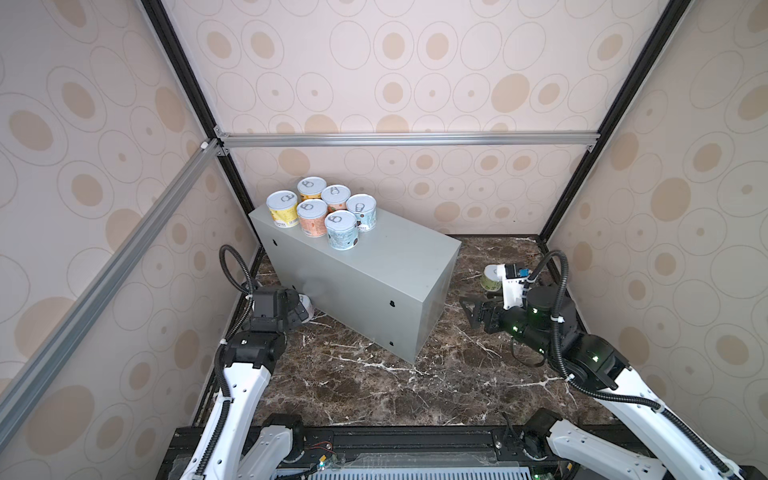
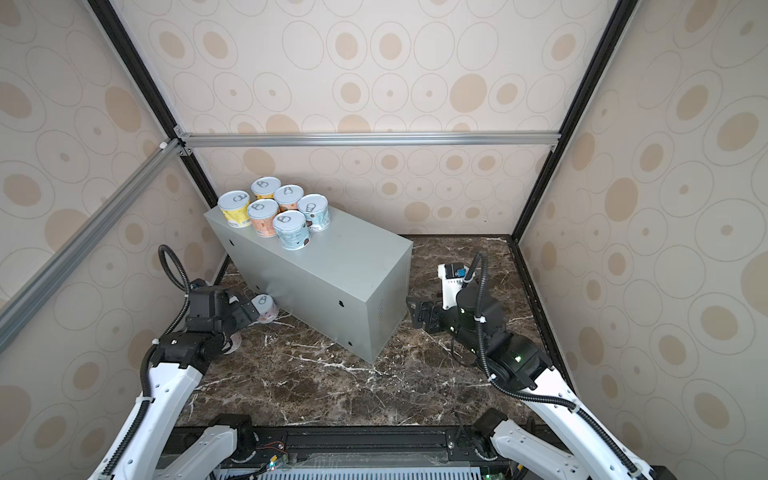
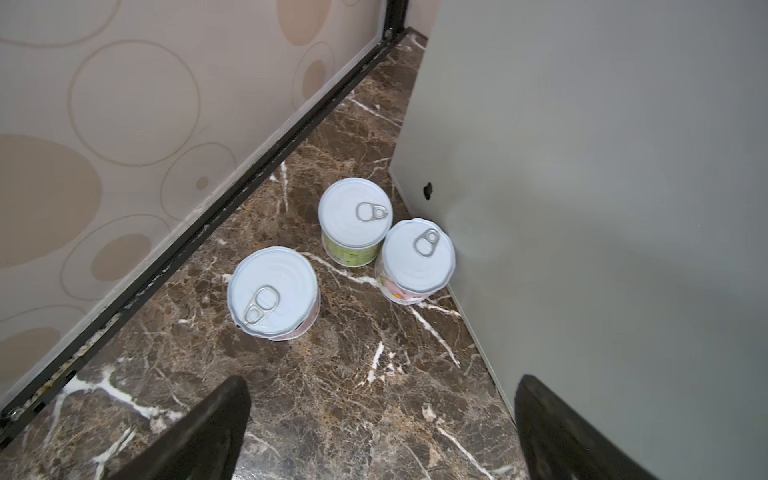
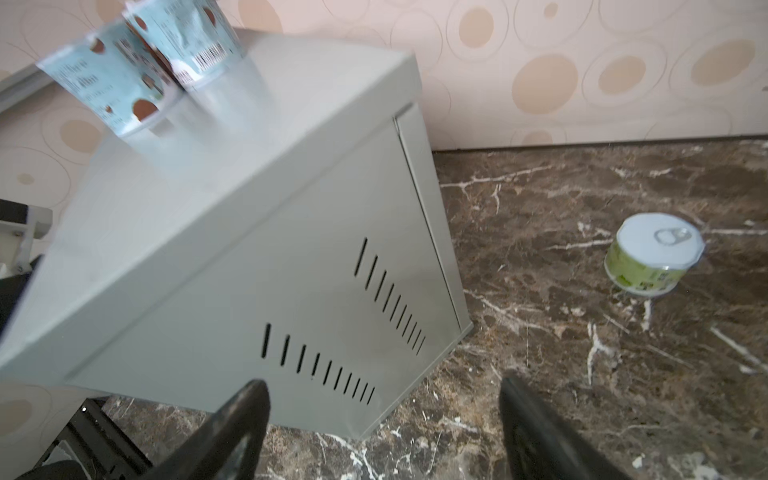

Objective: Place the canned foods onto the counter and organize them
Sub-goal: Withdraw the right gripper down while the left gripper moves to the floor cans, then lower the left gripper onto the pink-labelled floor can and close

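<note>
- The left gripper [image 3: 382,395] has its jaws spread wide with nothing between them. Only the marble floor [image 3: 332,395] shows in the gap.
- Just ahead of it I see three cans upright on the floor. A pink-labelled can [image 3: 273,291] is nearest and stands alone. Beyond it a lime can [image 3: 355,214] and a peach can [image 3: 417,257] appear to touch each other.
- The peach can sits hard by the side of the counter [image 3: 602,187]. I cannot tell whether it touches.
- In both top views this group lies at about eight o'clock from the counter's middle.
- The right gripper [image 4: 384,390] is also parted and empty, and it faces the counter's vented end.
- A lone green can [image 4: 656,253] stands upright on the floor, well clear of everything. In a top view it is at one o'clock from that gripper and three o'clock from the counter.
- On the counter top, six cans [image 1: 311,210] cluster upright at the eleven o'clock end. The rest of the top is bare.
- I judge the cans to be stiff and smooth-sided, and weighty if they are full. I would grip across the label at mid-height, not by the lid rim or pull tab.
- The pink-labelled can leaves room for both fingers. The peach can leaves little room on its counter side.
</note>
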`<action>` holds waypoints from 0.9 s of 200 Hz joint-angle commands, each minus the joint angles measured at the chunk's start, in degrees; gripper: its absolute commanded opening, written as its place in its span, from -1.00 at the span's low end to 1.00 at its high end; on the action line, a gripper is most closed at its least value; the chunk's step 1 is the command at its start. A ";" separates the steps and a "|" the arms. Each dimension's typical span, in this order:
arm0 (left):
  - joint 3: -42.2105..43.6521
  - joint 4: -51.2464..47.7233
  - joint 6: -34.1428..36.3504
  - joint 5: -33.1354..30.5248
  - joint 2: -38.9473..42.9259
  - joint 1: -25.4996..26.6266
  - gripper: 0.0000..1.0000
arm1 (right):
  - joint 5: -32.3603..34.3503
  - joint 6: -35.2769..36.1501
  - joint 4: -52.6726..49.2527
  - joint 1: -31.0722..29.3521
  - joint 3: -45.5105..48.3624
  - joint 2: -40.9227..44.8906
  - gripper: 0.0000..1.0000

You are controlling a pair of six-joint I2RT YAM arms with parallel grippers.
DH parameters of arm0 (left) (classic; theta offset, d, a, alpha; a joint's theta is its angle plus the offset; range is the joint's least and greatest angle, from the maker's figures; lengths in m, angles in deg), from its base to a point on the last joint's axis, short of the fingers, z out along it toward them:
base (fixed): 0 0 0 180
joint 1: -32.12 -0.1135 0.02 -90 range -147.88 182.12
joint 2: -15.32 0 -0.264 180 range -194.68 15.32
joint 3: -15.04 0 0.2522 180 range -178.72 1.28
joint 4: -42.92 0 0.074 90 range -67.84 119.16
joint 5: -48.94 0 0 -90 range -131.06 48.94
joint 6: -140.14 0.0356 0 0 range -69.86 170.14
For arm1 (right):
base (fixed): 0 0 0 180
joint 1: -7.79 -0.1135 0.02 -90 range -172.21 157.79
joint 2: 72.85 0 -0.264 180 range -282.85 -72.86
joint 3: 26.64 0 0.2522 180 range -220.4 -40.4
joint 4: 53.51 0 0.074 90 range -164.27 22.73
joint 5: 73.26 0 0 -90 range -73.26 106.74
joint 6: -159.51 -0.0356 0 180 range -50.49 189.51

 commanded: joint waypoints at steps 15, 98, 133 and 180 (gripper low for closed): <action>0.42 -1.13 -0.42 -1.31 -1.38 -5.21 0.98 | -0.93 -4.87 2.90 0.17 7.70 3.79 0.77; 3.26 3.86 2.98 1.97 -8.97 -14.81 0.98 | -1.55 -5.57 5.10 0.25 15.90 7.36 0.78; 4.73 7.24 3.71 2.72 -12.75 -16.18 0.98 | -2.12 -5.57 6.76 0.35 17.49 6.55 0.78; 4.55 10.41 4.01 2.64 -18.73 -16.70 0.98 | -3.80 -4.59 7.29 0.39 17.16 4.37 0.78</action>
